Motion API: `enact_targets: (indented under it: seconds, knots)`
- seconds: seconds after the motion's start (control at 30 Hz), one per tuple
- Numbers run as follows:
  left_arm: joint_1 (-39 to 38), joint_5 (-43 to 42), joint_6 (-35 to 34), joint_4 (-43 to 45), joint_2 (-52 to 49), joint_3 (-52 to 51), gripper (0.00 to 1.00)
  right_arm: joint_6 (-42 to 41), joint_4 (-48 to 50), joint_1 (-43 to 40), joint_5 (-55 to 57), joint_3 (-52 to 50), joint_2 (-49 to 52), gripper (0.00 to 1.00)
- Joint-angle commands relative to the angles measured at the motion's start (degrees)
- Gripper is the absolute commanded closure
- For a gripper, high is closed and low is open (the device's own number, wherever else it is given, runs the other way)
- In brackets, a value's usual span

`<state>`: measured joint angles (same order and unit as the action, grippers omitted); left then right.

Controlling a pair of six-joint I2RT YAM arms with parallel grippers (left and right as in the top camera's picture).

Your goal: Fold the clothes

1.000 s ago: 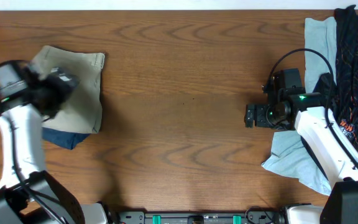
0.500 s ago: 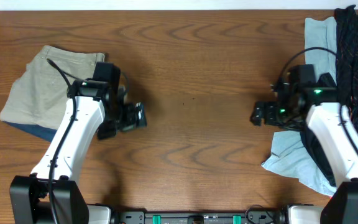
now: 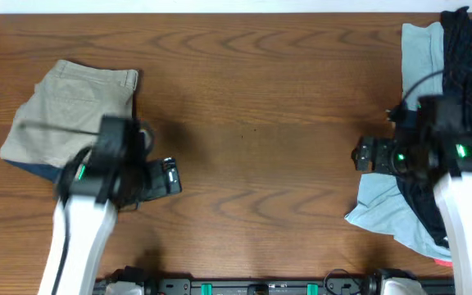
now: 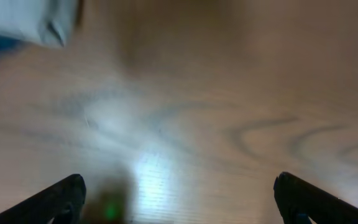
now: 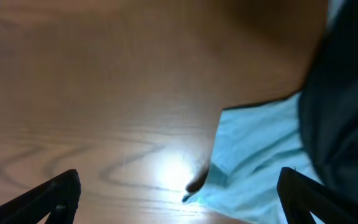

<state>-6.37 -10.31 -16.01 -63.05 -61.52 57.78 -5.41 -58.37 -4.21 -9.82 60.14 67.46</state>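
The folded khaki trousers (image 3: 72, 106) lie at the table's far left on top of a navy garment (image 3: 35, 170); their corner shows in the left wrist view (image 4: 23, 18). My left gripper (image 3: 169, 176) is open and empty over bare wood, to the right of the trousers. A light-blue garment (image 3: 383, 209) and a black-with-orange garment (image 3: 469, 74) are heaped at the right edge. My right gripper (image 3: 360, 154) is open and empty just left of that heap. The light-blue cloth (image 5: 260, 155) lies between its fingertips in the right wrist view, with dark fabric (image 5: 347, 106) beside it.
The brown wooden table (image 3: 252, 123) fills the view. A pale strip of light-blue cloth (image 3: 420, 49) lies at the back right. The arm bases stand at the front edge.
My left arm has drawn back toward the front edge, away from the trousers. My right gripper has shifted right, closer to the light-blue garment. The clothes have not moved.
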Motion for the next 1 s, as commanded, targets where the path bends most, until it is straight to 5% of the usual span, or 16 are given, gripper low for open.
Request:
enact_targets:
  seconds: [0.0, 0.17, 0.37, 0.97]
  knots:
    - [0.11, 1.77, 0.96, 3.10, 13.46, -4.09, 0.02, -0.55, 4.11, -0.61, 1.90, -5.75, -10.62, 0.01]
    - [0.13, 2.43, 0.96, 10.19, 30.38, -8.48, 0.02, -0.55, 10.88, -0.61, 1.88, -13.35, -25.64, 0.01]
    - [0.13, 2.43, 0.96, 9.84, 41.27, -8.48, 0.02, -0.52, 6.71, -0.61, 1.90, -14.84, -35.06, 0.01]
    - [0.13, 2.43, 0.96, 9.55, 43.78, -8.48, 0.02, -0.52, -3.65, -0.24, 1.95, -14.84, -36.72, 0.01]
